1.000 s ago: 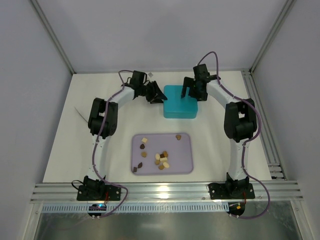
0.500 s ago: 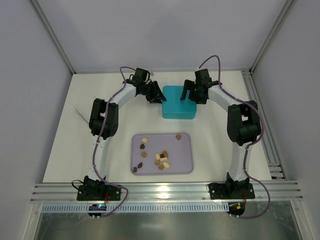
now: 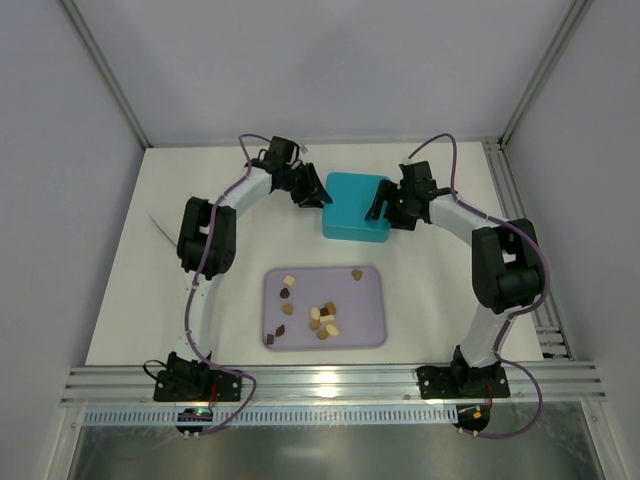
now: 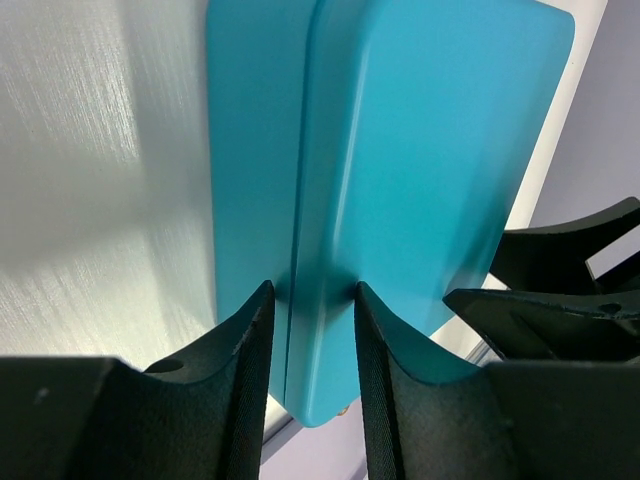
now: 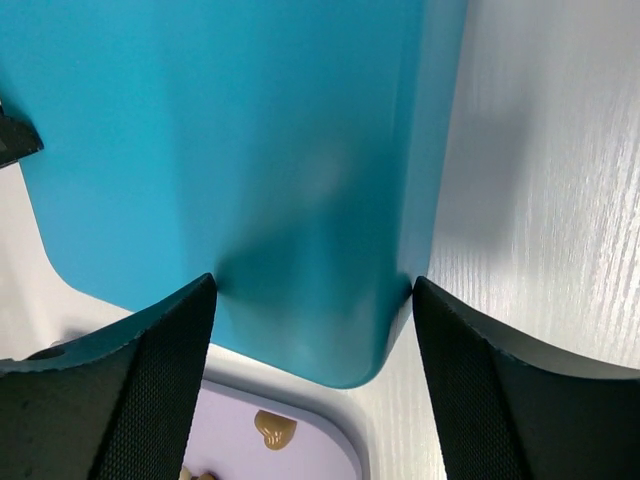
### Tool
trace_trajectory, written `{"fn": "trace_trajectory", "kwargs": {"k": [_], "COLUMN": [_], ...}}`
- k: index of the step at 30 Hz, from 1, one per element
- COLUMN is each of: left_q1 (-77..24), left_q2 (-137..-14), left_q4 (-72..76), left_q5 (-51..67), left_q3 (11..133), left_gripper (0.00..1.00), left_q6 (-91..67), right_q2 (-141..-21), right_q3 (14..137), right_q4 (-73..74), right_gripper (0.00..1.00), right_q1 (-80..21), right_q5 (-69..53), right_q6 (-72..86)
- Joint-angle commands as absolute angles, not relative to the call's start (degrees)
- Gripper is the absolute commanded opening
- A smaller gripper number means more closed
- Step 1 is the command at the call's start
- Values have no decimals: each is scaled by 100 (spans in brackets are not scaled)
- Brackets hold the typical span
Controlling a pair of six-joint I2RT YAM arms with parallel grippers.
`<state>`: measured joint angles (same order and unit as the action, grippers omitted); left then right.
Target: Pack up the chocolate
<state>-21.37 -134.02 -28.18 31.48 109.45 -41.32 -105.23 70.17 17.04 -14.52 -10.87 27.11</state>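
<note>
The chocolate (image 3: pixel 322 318) is several small brown, tan and cream pieces on a lilac tray (image 3: pixel 362 322) in the middle of the table. One tan heart piece (image 5: pixel 274 428) shows in the right wrist view. A teal box (image 3: pixel 355 205) stands behind the tray. My left gripper (image 3: pixel 318 195) is shut on the box's left edge (image 4: pixel 420 150), pinching it (image 4: pixel 312 290). My right gripper (image 3: pixel 383 208) is open, its jaws (image 5: pixel 312 285) wide apart over the box's near right corner (image 5: pixel 220 130).
Aluminium rails (image 3: pixel 510 200) run along the table's right side and near edge. A thin white strip (image 3: pixel 160 228) lies at the left by the left arm. The right gripper's fingers (image 4: pixel 560 270) show past the box in the left wrist view.
My right gripper has moved from the box's far right edge toward me to its near right corner. The box has shifted slightly left. My left gripper stays clamped on it.
</note>
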Motion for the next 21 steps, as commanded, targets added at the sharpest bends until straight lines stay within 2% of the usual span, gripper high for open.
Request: {"fn": "trace_trajectory", "kwargs": {"k": [1,6,9,14,21], "left_q1": [-2294,-2303,-2294,-2303,-2303], "left_q2": [-14027,-14045,-14168,-14352,-14572], "left_q4": [-4060,-4157,-4428,-4754,-5475], "left_q5": [2022,2021,2057,2065,1837], "left_q3": [10512,10555,10775,11214,11733], "left_gripper": [35,35,36,40,42], "left_q6": [-3656,-3560,-3367,-3033,-2400], "right_q2": [-10635,-10521,-10433,-10143,-10230], "right_q3": [6496,6144,6047,6055,6951], "right_q4": [2276,2022,1934,1977,2241], "right_gripper": [76,69,68,69,85], "right_q1": [-1521,-1424,-1459,-1565,-968], "right_q5": [-1125,-1353,-1677,-1556,-1345], "right_q6": [2619,2760,2830,2804,2795]}}
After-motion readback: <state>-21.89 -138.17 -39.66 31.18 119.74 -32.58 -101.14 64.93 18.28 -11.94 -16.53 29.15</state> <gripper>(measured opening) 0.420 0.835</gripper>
